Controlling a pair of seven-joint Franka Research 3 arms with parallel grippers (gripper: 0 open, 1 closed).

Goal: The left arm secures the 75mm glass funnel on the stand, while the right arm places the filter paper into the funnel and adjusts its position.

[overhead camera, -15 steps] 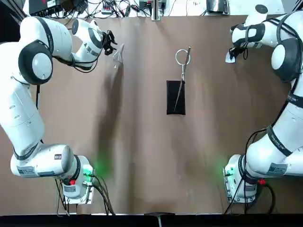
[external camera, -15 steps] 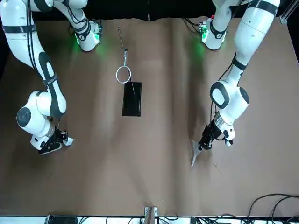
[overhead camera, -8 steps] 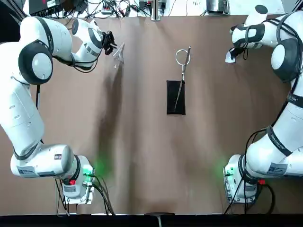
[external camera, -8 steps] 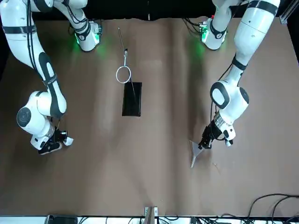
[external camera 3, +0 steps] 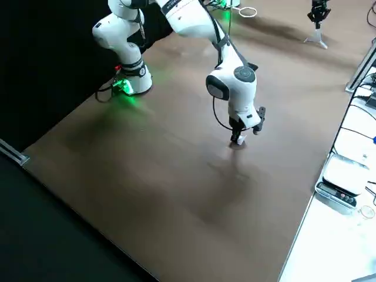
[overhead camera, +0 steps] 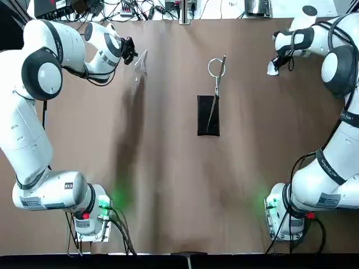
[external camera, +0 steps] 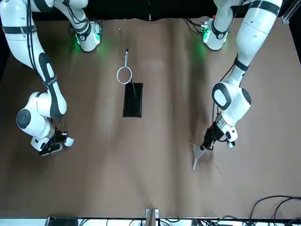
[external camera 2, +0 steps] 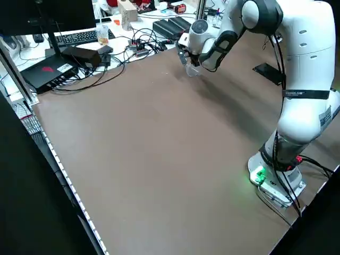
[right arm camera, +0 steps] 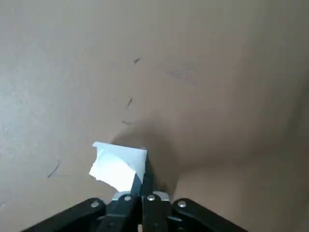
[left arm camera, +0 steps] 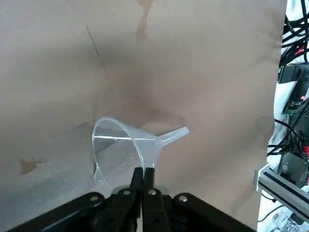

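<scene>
Counter [overhead camera: 168, 168]: plain brown, darker smudges. Both arms: white, grey-black joint bands, green glow at the bases, red spot on each. Both claws, left [left arm camera: 143, 181] and right [right arm camera: 145, 186]: black. Funnel [left arm camera: 125, 150]: clear, colourless. Paper [right arm camera: 118, 164]: plain white. Stand [external camera: 132, 100]: black base, silvery rod, pale ring. Cables [external camera: 277, 197]: mostly black.

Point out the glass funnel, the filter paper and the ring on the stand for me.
Glass funnel [left arm camera: 120, 153]: left wrist view, on its wide cone.
Filter paper [right arm camera: 116, 164]: right wrist view, on its white face.
Ring [external camera: 118, 76]: front view, on the wire of its rim.
</scene>
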